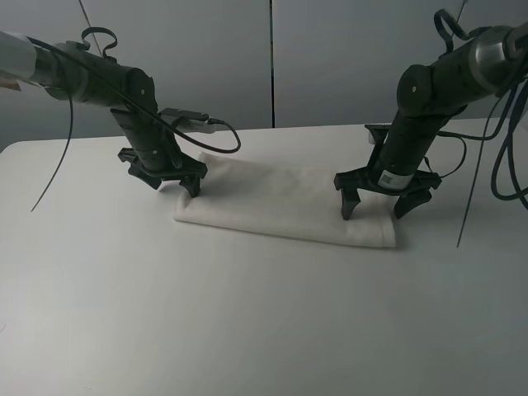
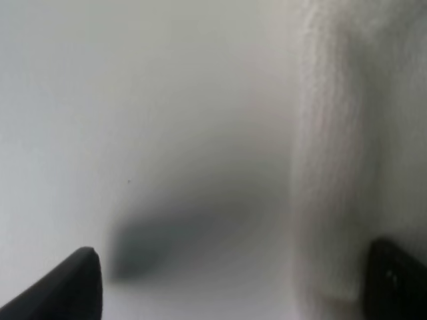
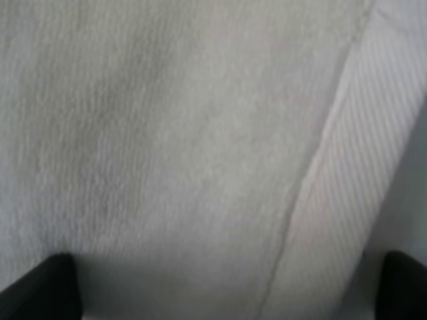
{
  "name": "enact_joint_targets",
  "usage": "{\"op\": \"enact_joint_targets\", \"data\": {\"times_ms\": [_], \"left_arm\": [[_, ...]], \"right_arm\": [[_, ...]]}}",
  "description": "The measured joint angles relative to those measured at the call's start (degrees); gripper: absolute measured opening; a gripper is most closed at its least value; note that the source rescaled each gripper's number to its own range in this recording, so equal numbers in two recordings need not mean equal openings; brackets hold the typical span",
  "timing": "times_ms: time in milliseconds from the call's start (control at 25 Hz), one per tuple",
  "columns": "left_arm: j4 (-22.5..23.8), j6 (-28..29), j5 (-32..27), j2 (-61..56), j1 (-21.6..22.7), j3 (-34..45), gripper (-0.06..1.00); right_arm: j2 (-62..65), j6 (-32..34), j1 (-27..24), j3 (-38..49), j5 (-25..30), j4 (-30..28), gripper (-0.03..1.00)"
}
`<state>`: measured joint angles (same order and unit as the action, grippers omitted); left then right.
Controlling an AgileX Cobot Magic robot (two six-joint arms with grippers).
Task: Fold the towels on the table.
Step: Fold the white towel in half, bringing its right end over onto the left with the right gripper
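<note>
Between the two end effectors, seen from high up, the towel (image 1: 280, 202) lies folded on the desk (image 1: 247, 322). Its long axis runs from the left end effector (image 1: 175, 186) to the right end effector (image 1: 374, 213), and each hangs over one end, jaws wide and empty. Left wrist: the towel's edge lies by one fingertip (image 2: 393, 283), with desk under the other. Right wrist: terry and border band (image 3: 360, 167) fill the open gap.

- A robotics lab or test cell is being shown.
- A bare white table (image 1: 124, 313) is being used as the only work surface.
- The far side is being closed off by plain grey wall panels (image 1: 206, 58).
- A black left arm (image 1: 124, 87) and right arm (image 1: 429, 91) are being trailed by loose cables (image 1: 507, 157).
</note>
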<state>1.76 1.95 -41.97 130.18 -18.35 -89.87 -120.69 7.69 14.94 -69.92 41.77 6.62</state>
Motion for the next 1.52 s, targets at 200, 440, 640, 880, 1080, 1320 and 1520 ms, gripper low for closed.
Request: {"op": "enact_joint_targets", "data": {"times_ms": [200, 440, 640, 880, 1080, 1320, 1520], "left_arm": [[0.00, 0.00, -0.12, 0.00, 0.00, 0.00, 0.99], [0.00, 0.00, -0.22, 0.00, 0.00, 0.00, 0.99], [0.00, -0.52, -0.22, 0.00, 0.00, 0.00, 0.99], [-0.20, -0.52, -0.22, 0.00, 0.00, 0.00, 0.99], [-0.40, -0.52, -0.44, 0.00, 0.00, 0.00, 0.99], [-0.40, -0.52, -0.77, 0.00, 0.00, 0.00, 0.99], [-0.40, -0.52, -0.98, 0.00, 0.00, 0.00, 0.99]], "right_arm": [[-0.47, 0.00, 0.00, 0.00, -0.87, 2.32, 0.21], [-0.47, 0.00, 0.10, -0.09, -0.87, 3.60, 0.01], [-0.47, -0.15, 0.10, -0.09, -0.43, 3.71, 0.01], [0.53, -0.84, 0.10, -0.11, 1.97, 3.71, 0.01], [6.08, -1.33, 0.10, 0.12, 3.97, 4.85, 0.01], [12.63, -5.06, 0.00, 0.22, 4.37, 12.07, 0.01], [13.14, -12.49, 0.00, 0.22, 4.50, 24.00, 0.01]]}}
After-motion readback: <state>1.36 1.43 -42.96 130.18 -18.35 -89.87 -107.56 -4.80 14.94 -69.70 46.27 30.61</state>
